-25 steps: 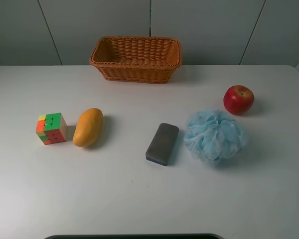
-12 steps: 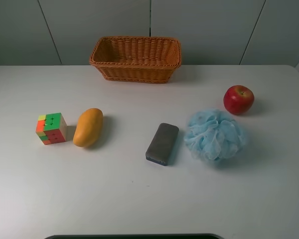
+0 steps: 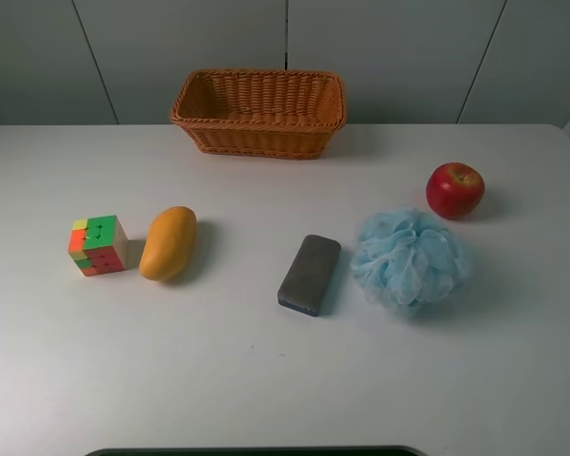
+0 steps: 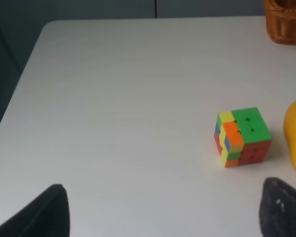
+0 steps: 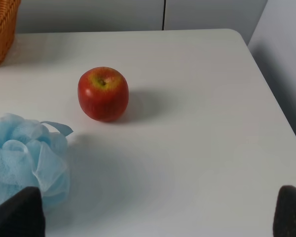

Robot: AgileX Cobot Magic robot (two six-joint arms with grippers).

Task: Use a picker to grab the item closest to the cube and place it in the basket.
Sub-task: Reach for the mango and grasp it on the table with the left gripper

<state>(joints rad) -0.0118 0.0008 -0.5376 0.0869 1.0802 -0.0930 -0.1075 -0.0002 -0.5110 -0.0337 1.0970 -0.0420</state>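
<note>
Five loose things share the white table (image 3: 266,370) with the basket (image 3: 256,139). The one nearest the cube (image 3: 98,245) is the mango (image 3: 168,243), which lies just beside it at its 3 o'clock in the high view, with a slim gap between them. The grey block (image 3: 310,275), blue bath puff (image 3: 410,258) and apple (image 3: 455,189) are well apart from the cube, between its 2 and 4 o'clock. The mango's long axis runs roughly from 1 to 7 o'clock, so a grip across its narrow width would close along about 4 to 10. The left gripper (image 4: 160,215) is spread wide and holds nothing. Its camera shows the cube ahead and the mango's edge farther toward the robot's right, around 1 o'clock of the approach line. The right gripper (image 5: 153,215) is likewise wide apart and empty, facing the apple. I judge the left arm the nearer one, and the basket lies at about 1 o'clock from the mango.
</note>
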